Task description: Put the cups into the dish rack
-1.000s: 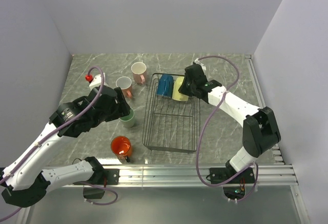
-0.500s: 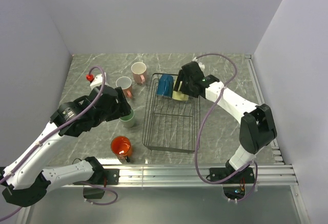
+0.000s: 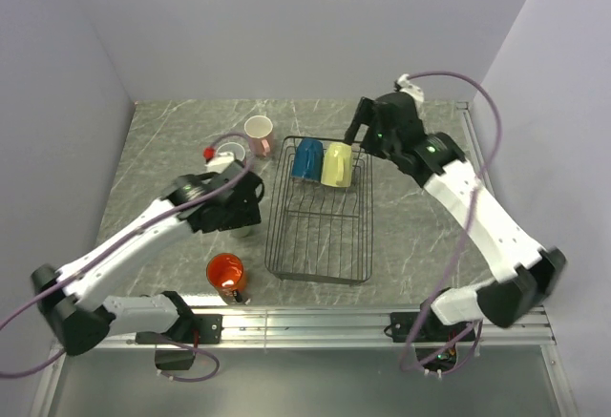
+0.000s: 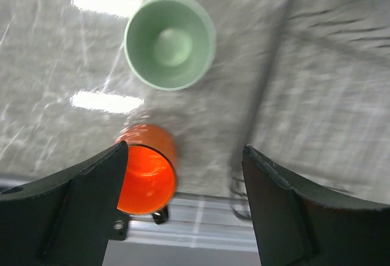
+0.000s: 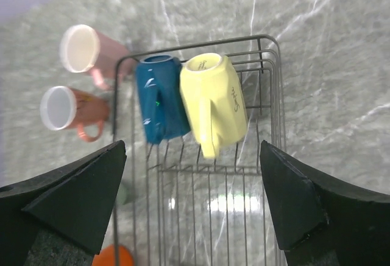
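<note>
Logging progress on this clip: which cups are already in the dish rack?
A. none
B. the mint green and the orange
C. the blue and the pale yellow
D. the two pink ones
C: the blue cup and the pale yellow cup lie side by side at the far end of the dish rack, while the mint green cup, the orange cup, one pink cup and the other pink cup are outside it.

The left arm [image 3: 124, 245], lower left of the top view, and the right arm [image 3: 477, 209], at the right, share white link shells and black joint housings; a lilac cable [image 3: 449, 74] trails from each; a red cap [image 3: 208, 153] marks the left wrist; the wrist views' lower corners show matte black, wedge-shaped fingers [image 4: 85, 199].
</note>
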Robot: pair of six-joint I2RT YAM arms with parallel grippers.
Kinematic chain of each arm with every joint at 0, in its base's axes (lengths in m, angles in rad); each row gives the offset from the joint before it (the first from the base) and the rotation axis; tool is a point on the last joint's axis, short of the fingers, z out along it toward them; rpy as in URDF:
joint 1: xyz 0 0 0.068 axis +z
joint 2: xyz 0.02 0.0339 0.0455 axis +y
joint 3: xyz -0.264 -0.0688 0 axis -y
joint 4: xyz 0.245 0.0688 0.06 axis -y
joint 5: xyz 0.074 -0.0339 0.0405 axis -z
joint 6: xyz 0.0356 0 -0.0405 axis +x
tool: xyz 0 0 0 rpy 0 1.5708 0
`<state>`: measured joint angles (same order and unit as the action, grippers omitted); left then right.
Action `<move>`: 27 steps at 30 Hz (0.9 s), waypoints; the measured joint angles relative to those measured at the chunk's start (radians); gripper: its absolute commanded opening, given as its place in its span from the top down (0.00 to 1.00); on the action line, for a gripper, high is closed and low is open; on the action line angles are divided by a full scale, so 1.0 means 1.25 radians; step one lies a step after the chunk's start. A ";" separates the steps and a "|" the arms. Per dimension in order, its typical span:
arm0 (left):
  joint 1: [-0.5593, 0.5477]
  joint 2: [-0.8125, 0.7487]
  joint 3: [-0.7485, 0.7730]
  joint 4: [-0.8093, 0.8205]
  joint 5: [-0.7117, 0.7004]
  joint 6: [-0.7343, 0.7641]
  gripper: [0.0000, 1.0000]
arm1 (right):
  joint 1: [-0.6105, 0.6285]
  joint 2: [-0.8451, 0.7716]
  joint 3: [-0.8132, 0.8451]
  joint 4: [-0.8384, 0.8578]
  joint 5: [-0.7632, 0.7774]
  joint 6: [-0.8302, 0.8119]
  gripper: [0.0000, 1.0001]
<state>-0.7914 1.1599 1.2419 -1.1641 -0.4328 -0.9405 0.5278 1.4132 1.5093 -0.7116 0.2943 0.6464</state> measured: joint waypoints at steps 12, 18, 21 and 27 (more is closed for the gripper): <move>0.237 0.089 -0.067 0.108 0.066 0.096 0.22 | 0.000 -0.352 -0.221 -0.094 -0.036 -0.005 0.04; 0.273 0.111 -0.097 0.180 0.100 0.136 0.27 | 0.000 -0.435 -0.277 -0.162 -0.031 -0.010 0.04; 0.279 0.124 -0.127 0.204 0.112 0.142 0.31 | 0.000 -0.471 -0.294 -0.189 -0.025 -0.010 0.04; 0.286 0.145 -0.162 0.234 0.119 0.147 0.50 | 0.000 -0.523 -0.318 -0.229 -0.020 -0.010 0.04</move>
<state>-0.4339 1.3411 1.0397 -0.8715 -0.2836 -0.7567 0.5278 0.7589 1.1114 -0.9985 0.2695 0.6338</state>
